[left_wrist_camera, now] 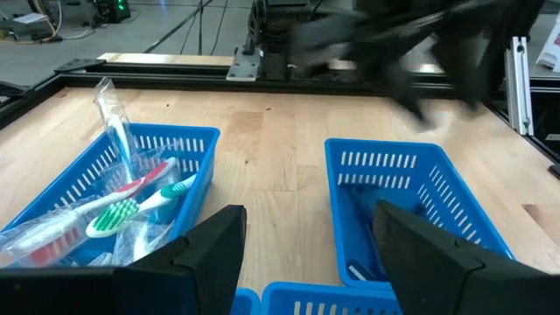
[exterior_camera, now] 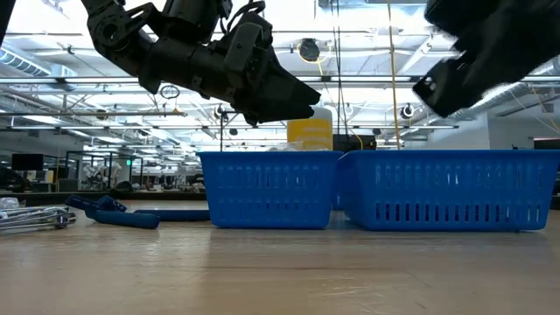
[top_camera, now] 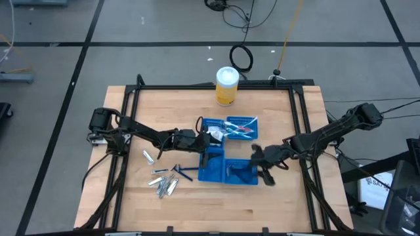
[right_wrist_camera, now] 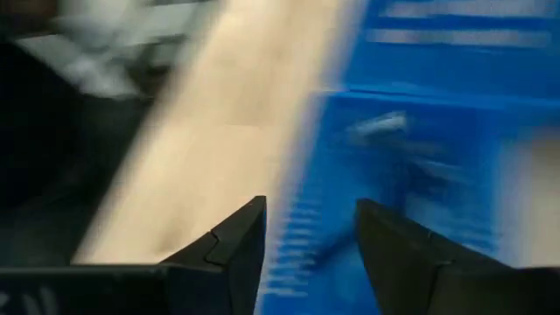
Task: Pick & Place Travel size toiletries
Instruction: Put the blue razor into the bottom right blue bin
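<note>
Scattered near the front-left part of the pale wooden surface: small silvery tubes lying flat in a loose cluster, long axes mostly slanting between the front-left and back-right corners, one lone silvery tube just behind them. Beside the cluster, dark blue razor-like sticks lying flat, long axis running roughly parallel to the front edge; seen in the low view as dark blue handles resting on the wood left of the trays.

In the back blue mesh tray, toothbrushes with red and green-and-white handles lying on a slant, heads low, partly wrapped in clear crinkled packaging that sticks upright above the rim. Lower ends cut off by the left fingers.

In the front-right blue mesh tray, a few dark sticks and a pale piece barely made out at the bottom, mostly hidden behind the wall.

Left gripper hovering over the middle of the tray group, fingers spread apart, holding nothing. Right gripper at the right edge of the front tray, heavily blurred; fingers apart with nothing visible between them. Tall yellow canister with white lid upright at the back edge.
</note>
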`<control>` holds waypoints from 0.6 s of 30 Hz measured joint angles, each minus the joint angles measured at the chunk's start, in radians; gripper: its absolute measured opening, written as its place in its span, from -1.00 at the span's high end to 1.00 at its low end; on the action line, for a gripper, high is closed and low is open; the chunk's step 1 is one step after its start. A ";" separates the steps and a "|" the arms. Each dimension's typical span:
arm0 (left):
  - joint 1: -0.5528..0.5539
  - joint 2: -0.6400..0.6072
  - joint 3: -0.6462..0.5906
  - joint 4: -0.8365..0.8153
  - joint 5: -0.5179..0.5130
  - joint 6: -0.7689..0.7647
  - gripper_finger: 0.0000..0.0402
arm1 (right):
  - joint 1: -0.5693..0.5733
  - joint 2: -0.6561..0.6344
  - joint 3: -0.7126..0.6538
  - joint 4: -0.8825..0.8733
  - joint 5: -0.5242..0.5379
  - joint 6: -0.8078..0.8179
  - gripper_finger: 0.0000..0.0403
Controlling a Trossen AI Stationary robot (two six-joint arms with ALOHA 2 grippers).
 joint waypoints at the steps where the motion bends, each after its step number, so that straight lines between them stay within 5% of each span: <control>1: 0.000 0.000 0.000 0.000 0.000 0.000 -0.22 | -0.006 0.001 0.000 -0.017 0.035 0.011 0.20; 8: 0.000 -0.010 0.000 -0.060 0.001 0.000 -0.22 | -0.023 0.000 0.000 -0.016 0.045 0.013 0.20; 18: -0.124 -0.257 0.086 -0.912 0.009 -0.104 -0.22 | -0.022 0.000 0.000 -0.021 0.036 -0.001 0.20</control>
